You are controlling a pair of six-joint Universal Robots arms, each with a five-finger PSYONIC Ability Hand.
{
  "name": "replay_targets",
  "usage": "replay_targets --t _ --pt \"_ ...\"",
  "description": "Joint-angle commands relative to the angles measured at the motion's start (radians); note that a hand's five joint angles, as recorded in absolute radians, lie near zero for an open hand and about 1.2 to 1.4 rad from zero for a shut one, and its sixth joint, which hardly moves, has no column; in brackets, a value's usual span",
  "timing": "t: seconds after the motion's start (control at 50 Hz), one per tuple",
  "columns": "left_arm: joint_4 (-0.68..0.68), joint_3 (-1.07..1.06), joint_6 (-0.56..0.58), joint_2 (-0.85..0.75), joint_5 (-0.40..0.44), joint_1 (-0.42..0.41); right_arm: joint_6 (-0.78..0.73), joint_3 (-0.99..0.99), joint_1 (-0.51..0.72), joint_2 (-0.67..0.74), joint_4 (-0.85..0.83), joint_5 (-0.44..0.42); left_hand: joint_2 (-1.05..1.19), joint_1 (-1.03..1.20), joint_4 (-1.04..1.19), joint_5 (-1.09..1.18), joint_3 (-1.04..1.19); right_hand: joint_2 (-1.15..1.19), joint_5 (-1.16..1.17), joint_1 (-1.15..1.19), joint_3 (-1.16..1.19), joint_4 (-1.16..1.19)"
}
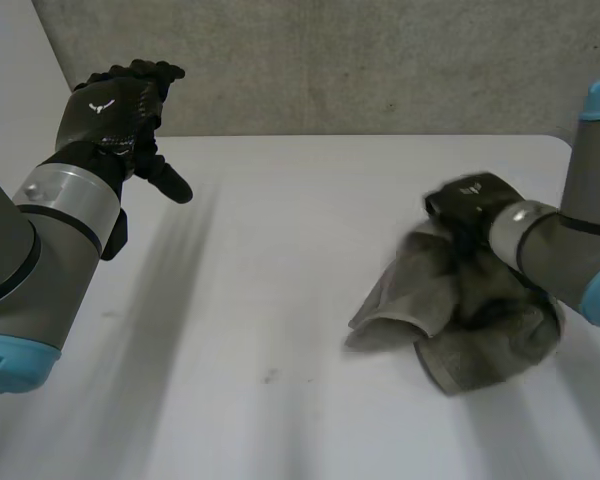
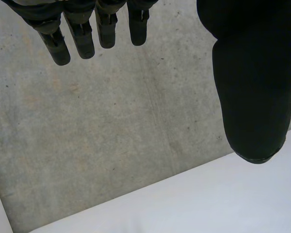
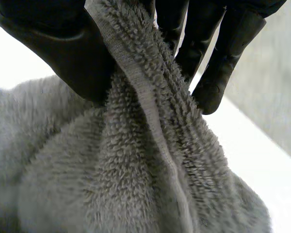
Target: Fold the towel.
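Table (image 1: 280, 300): white, broad, backed by a concrete wall (image 1: 360, 60). Towel (image 1: 450, 330): grey, crumpled on the table's right side. The heap runs longest across the table, with one loose flap pointing toward the left arm. A hemmed ridge of it rises into the right hand (image 1: 470, 205), pinched between thumb and fingers (image 3: 218, 73). Left hand (image 1: 115, 105) hangs over the table's far left, well apart from the towel, fingers straight, thumb out, empty.
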Motion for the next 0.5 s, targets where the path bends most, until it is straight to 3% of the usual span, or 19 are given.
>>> replay_targets --t 0.02,0.08,0.18,0.3,0.34,0.36,0.38,0.5 --pt "-0.002 0.017 0.003 0.018 0.000 0.004 0.174 -0.055 0.235 -0.025 -0.229 -0.062 0.011 0.003 0.010 -0.026 0.009 0.094 0.095 0.086 0.100 0.059" --pt "-0.002 0.020 0.003 0.059 0.000 0.011 0.177 -0.075 0.281 -0.007 -0.254 -0.058 0.011 0.003 0.010 -0.026 0.009 0.094 0.095 0.086 0.100 0.059" --pt "0.000 0.022 0.003 0.115 0.000 0.024 0.177 -0.208 0.463 0.148 -0.250 -0.049 0.014 0.006 0.013 -0.023 0.012 0.094 0.095 0.086 0.100 0.059" --pt "0.000 0.023 0.003 0.145 0.000 0.045 0.176 -0.280 0.516 0.259 -0.219 -0.046 0.014 0.006 0.013 -0.023 0.012 0.094 0.095 0.086 0.100 0.059" --pt "0.000 0.022 0.003 0.145 0.000 0.047 0.176 -0.300 0.524 0.295 -0.182 -0.039 0.014 0.006 0.013 -0.023 0.012 -0.746 -0.745 -0.753 -0.739 -0.780" --pt "-0.002 0.022 0.003 0.145 0.001 0.047 0.176 -0.300 0.524 0.296 -0.182 -0.039 0.014 0.006 0.013 -0.023 0.012 -0.751 -0.750 -0.758 -0.744 -0.785" --pt "-0.002 0.022 0.003 0.145 0.001 0.047 0.174 -0.303 0.525 0.296 -0.162 -0.029 0.014 0.006 0.013 -0.023 0.012 -1.117 -1.116 -1.124 -1.110 -1.151" --pt "-0.003 0.017 0.003 0.144 0.001 0.048 0.179 -0.300 0.508 0.243 -0.109 0.036 0.014 0.006 0.013 -0.023 0.012 -1.128 -1.127 -1.135 -1.121 -1.162"
